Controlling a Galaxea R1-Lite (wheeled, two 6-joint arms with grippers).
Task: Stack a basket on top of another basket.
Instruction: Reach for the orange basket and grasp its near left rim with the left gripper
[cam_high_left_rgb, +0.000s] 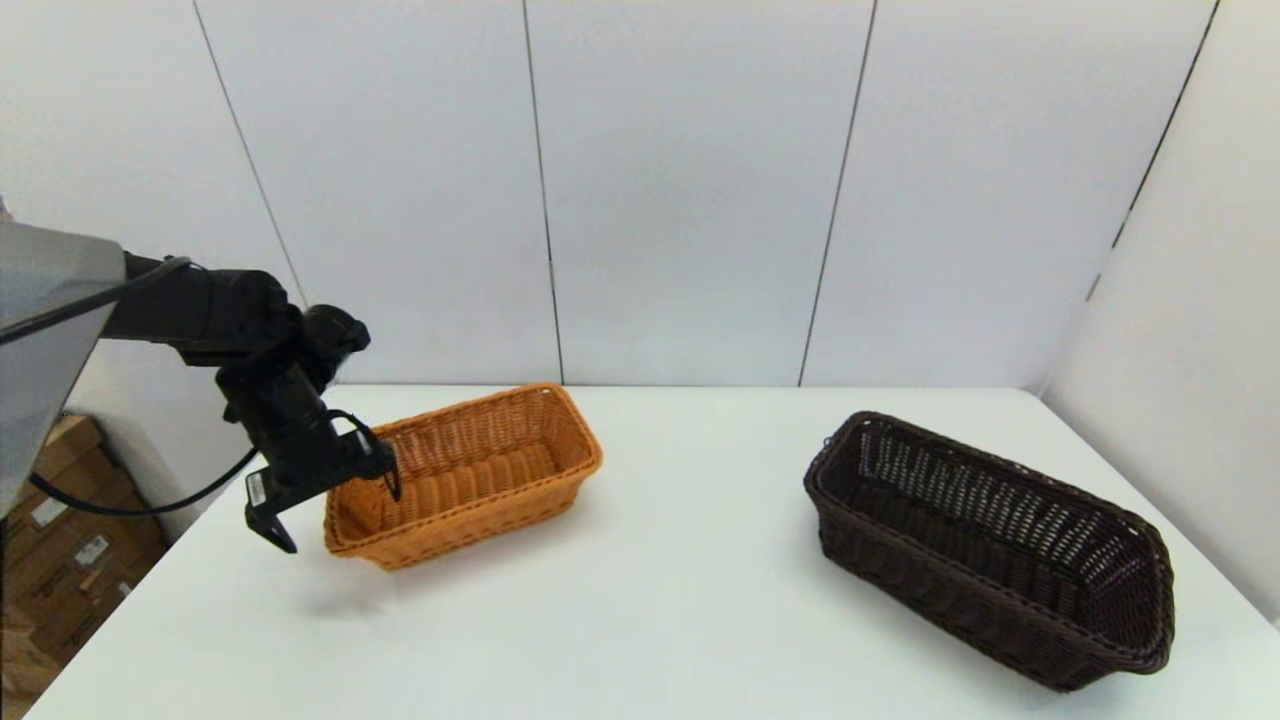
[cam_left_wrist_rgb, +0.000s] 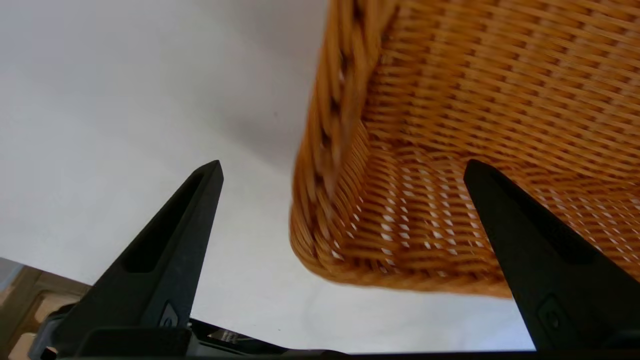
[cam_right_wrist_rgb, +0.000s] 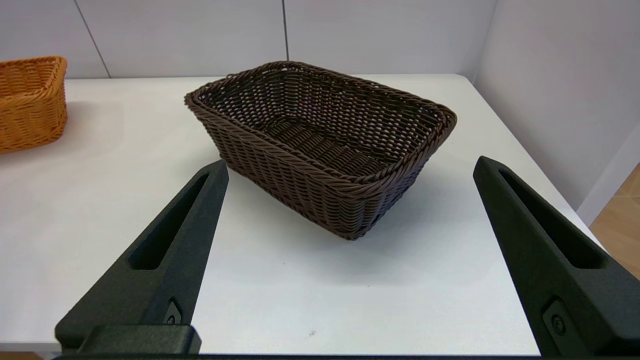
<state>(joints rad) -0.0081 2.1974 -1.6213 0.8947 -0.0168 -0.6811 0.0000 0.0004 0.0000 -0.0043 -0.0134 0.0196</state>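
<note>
Left arm: my left arm reaches in from the left side of the head view, forearm roughly level, wrist bent so the fingers slant down toward the table (cam_high_left_rgb: 640, 620).
Left gripper: my left gripper (cam_high_left_rgb: 335, 510) hangs at the near left corner of the orange basket (cam_high_left_rgb: 465, 470); its fingers are spread wide with the basket's corner rim between the pads.
Left fingers: in my left wrist view one finger (cam_left_wrist_rgb: 165, 260) stands outside the basket over bare white table, the other (cam_left_wrist_rgb: 540, 250) shows in front of the woven inside, so the corner and braided rim lie between them. I cannot tell whether either finger touches the wicker.
Orange basket: it is on the left half of the table, toward the back, its long axis running at a slant from near left to far right. Its near end looks slightly raised, though I cannot be sure.
Dark brown basket: the dark brown basket (cam_high_left_rgb: 990, 545) sits upright on the right half of the table, well apart from the orange one, its long axis slanting from the middle toward the near right edge. Nothing is inside it.
Right arm: it is out of the head view.
Right gripper: my right gripper (cam_right_wrist_rgb: 350, 165) is held back above the table facing a corner of the dark basket (cam_right_wrist_rgb: 325, 140), fingers spread wide, touching nothing.
Stacking: each basket rests by itself.
</note>
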